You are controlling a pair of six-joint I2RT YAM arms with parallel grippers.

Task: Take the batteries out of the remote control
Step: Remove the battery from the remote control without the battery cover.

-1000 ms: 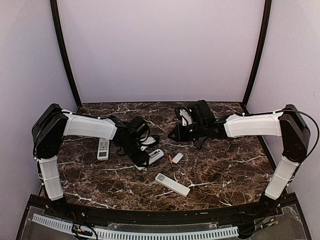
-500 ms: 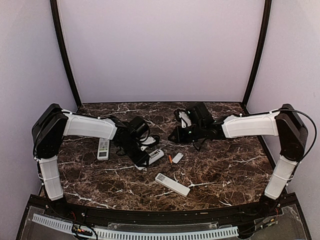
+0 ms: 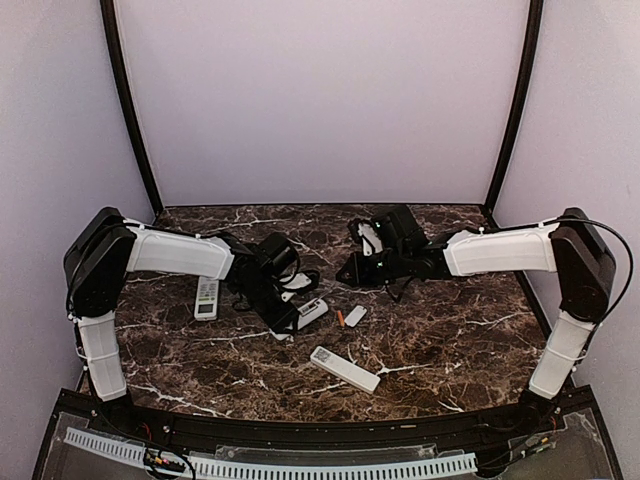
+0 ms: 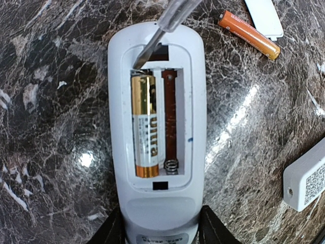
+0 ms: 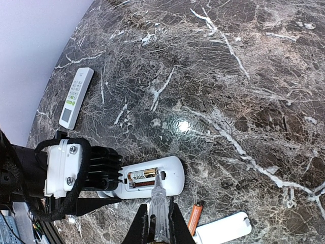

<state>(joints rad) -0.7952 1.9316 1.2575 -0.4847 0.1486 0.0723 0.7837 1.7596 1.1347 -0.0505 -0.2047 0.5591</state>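
My left gripper (image 4: 161, 231) is shut on the near end of a white remote control (image 4: 155, 203) that lies back-up on the marble with its battery bay uncovered. One gold-and-white battery (image 4: 144, 127) sits in the bay's left slot; the right slot shows only its spring. My right gripper (image 5: 158, 226) is shut on a clear-handled screwdriver (image 5: 158, 206), whose tip touches the far end of that battery. An orange battery (image 4: 249, 35) lies loose on the table beside a white cover plate (image 4: 264, 18). From above, the remote control (image 3: 312, 311) lies between both arms.
A second white remote (image 3: 344, 368) lies toward the front of the table, and its end shows in the left wrist view (image 4: 307, 178). A third remote (image 3: 206, 297), buttons up, lies to the left behind the left arm. Dark poles and purple walls ring the table.
The right arm has edged slightly to the left. The left arm and the remote control have stayed put.
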